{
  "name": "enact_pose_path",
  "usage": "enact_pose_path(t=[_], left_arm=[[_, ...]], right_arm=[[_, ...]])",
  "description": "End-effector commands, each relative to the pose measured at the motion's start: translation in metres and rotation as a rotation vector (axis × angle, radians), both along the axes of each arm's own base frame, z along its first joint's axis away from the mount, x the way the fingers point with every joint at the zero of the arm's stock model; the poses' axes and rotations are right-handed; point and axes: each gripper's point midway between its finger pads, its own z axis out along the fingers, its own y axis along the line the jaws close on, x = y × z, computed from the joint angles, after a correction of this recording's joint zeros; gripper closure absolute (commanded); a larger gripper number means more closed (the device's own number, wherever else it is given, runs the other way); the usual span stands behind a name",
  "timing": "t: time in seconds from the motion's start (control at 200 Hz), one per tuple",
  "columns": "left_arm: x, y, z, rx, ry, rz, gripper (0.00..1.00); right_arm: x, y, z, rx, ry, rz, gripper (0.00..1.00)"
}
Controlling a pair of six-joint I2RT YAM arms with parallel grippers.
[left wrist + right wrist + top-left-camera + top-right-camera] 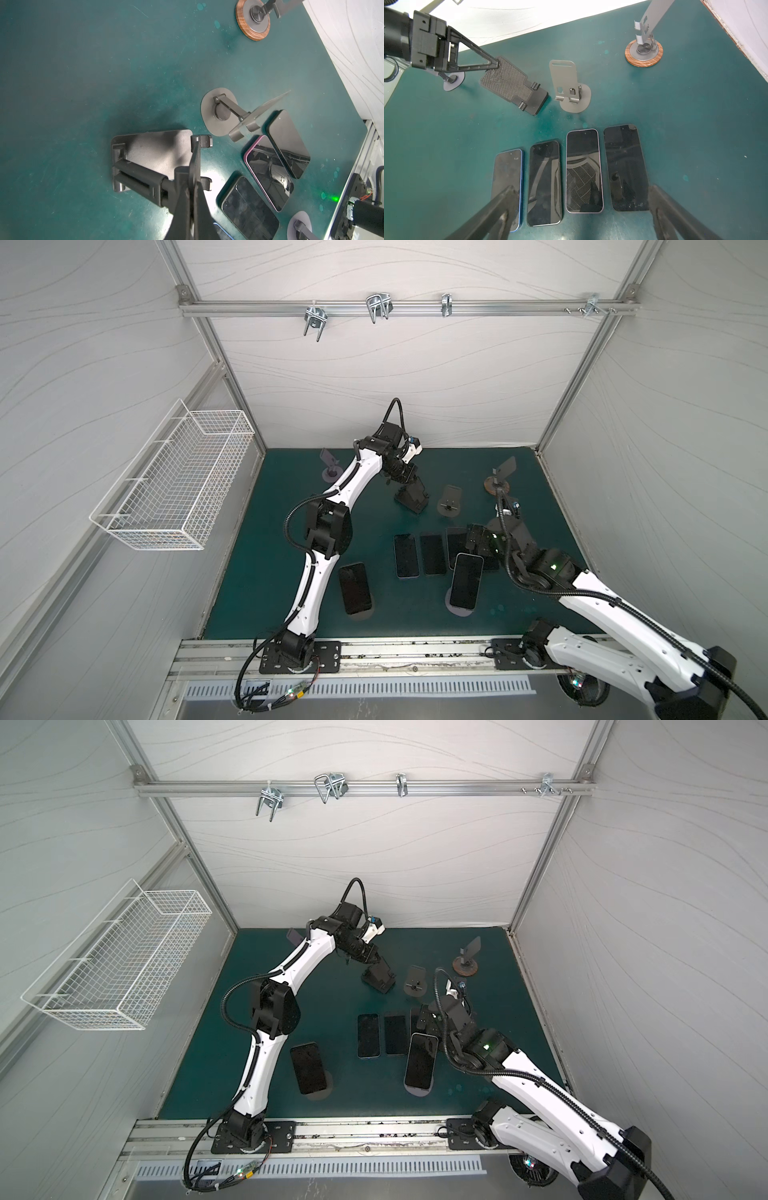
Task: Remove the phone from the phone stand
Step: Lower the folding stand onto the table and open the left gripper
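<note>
While your left hand (193, 187) is pinched tight on the top edge of the black stand (508, 85), your right hand (582, 189) hangs spread wide above four phones (544, 182) lying flat on the desk (266, 564). The left front phone (355, 587) and right front phone (466, 580) each lean on round-based stands (459, 610) near the front edge.

Both top views look steeply down from high above the near edge, taking in the whole counter (270, 572), both arms and the back wall. The left wrist view sits close behind the left pincer (194, 193), facing the black stand (158, 149). The right wrist view looks down from low over four flat phones (583, 170). Both wrist views share the grey stand (209, 120) and the wood-rimmed stand (248, 28).
</note>
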Motion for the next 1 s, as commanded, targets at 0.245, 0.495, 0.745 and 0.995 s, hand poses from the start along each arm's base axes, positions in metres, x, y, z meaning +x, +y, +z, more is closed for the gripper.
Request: enact_pose_path(t=[0.245,0.495,0.745,0.995], left_arm=[[0.018,-0.005,0.018,0.004,-0.104,0.011,0.88],[0.021,0.006,0.031,0.047,-0.147,0.049,0.77],[0.012,0.013,0.075,0.041,-0.219,0.046,0.72],[-0.003,0.045,0.127,0.1,-0.365,0.116,0.68]], right_arm=[[-0.012,-0.018,-0.004,0.021,0.002,-0.049,0.01],[-0.015,-0.022,0.0,0.008,-0.006,-0.045,0.01],[-0.015,-0.017,0.001,-0.009,0.009,-0.014,0.01],[-0.018,-0.006,0.009,-0.01,0.089,0.025,0.01]])
